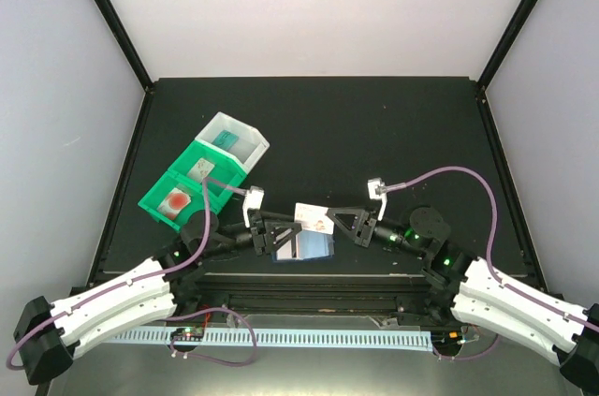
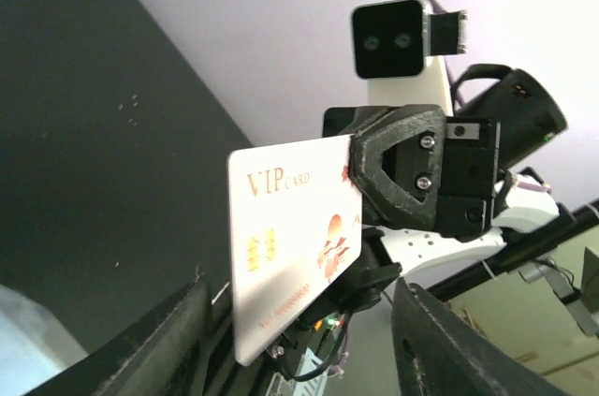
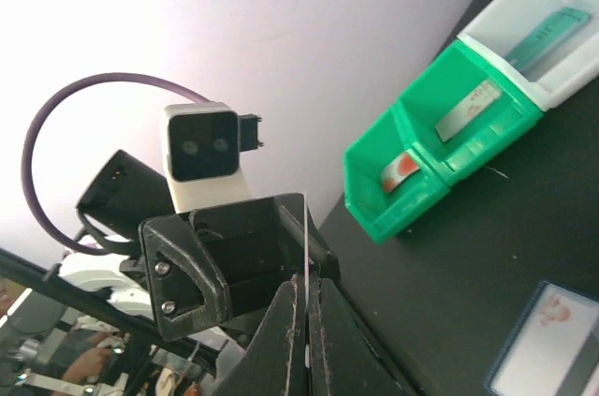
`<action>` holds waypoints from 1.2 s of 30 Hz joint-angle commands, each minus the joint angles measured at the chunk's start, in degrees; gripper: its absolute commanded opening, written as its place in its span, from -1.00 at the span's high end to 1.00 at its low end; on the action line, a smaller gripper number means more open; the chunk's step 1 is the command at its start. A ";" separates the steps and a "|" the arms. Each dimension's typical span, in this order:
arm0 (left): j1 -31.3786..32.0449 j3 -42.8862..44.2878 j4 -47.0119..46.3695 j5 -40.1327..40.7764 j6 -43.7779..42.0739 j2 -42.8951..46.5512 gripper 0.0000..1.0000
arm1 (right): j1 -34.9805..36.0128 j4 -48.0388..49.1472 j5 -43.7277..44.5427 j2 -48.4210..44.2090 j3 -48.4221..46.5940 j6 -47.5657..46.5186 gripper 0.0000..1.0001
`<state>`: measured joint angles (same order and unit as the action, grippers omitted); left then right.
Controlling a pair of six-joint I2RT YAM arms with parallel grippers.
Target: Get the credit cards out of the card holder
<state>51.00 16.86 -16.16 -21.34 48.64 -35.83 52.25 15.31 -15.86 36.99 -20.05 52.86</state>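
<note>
A white credit card [image 2: 290, 246] printed "VIP card" stands upright above the table, with my right gripper [image 3: 307, 288] shut on its edge. In the top view this card [image 1: 314, 215] hangs between the two grippers. My left gripper [image 2: 301, 288] is open, its fingers [image 2: 178, 340] on either side of the card without touching it. Just below them the card holder [image 1: 304, 248] lies unfolded on the dark table, pale blue inside. It also shows at the lower right of the right wrist view, the holder [image 3: 547, 340] with a pale face marked red in it.
A green bin [image 1: 150, 201] with two compartments stands at the left, a red-marked card [image 1: 178, 199] in the near one and a pale card [image 1: 201, 169] in the other. A white bin [image 1: 253, 141] behind it holds a teal card [image 1: 229, 139].
</note>
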 commanded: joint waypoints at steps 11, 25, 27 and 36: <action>-1.19 -3.00 -11.12 -2.28 8.13 0.28 0.97 | -0.22 7.08 -0.61 -0.60 1.69 3.59 0.98; -2.03 -5.86 -3.06 5.95 5.86 7.69 0.97 | -0.24 1.34 2.68 -0.35 0.72 2.31 0.20; -2.05 -6.28 -1.65 8.16 5.70 9.44 0.97 | -0.26 -0.06 3.21 -0.43 0.73 1.90 -0.12; -2.29 -6.40 8.97 20.18 4.71 15.47 0.97 | -0.23 -7.78 5.22 -1.08 -0.76 -0.13 -1.00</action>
<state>49.17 10.66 -12.91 -8.73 54.68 -22.52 52.07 11.81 -12.88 36.84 -18.87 54.52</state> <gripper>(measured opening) 0.020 0.994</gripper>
